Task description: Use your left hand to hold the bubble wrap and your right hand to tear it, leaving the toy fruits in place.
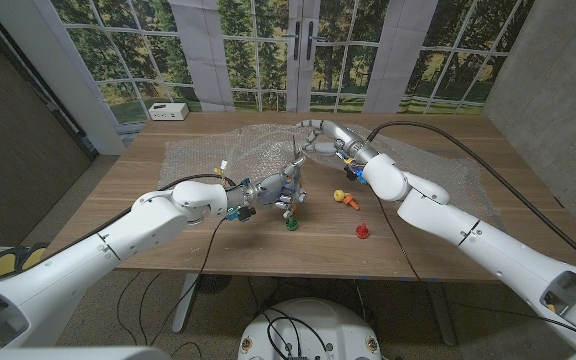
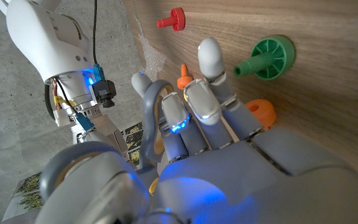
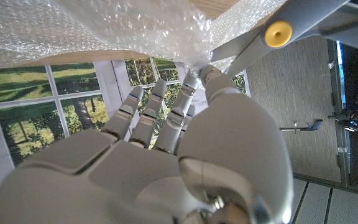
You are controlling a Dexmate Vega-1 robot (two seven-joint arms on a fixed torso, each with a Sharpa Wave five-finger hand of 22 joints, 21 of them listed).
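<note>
clear, crinkled bubble wrap (image 1: 258, 150) sprawls over the table's (image 1: 168, 240) far middle, right hand (image 1: 315, 135) pinching its raised far edge, left hand (image 1: 283, 187) held above the green toy, toy fruits (image 1: 348, 197) alongside

A small white box (image 1: 168, 111), perhaps a device, sits at the table's (image 1: 448, 262) far corner.

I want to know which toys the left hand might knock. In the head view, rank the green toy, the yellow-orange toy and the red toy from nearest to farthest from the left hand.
From the left hand:
1. Green toy, just below the fingers, toward the table's near edge.
2. Yellow-orange toy, to its right, mid-table.
3. Red toy, farthest right, near the front edge.
</note>
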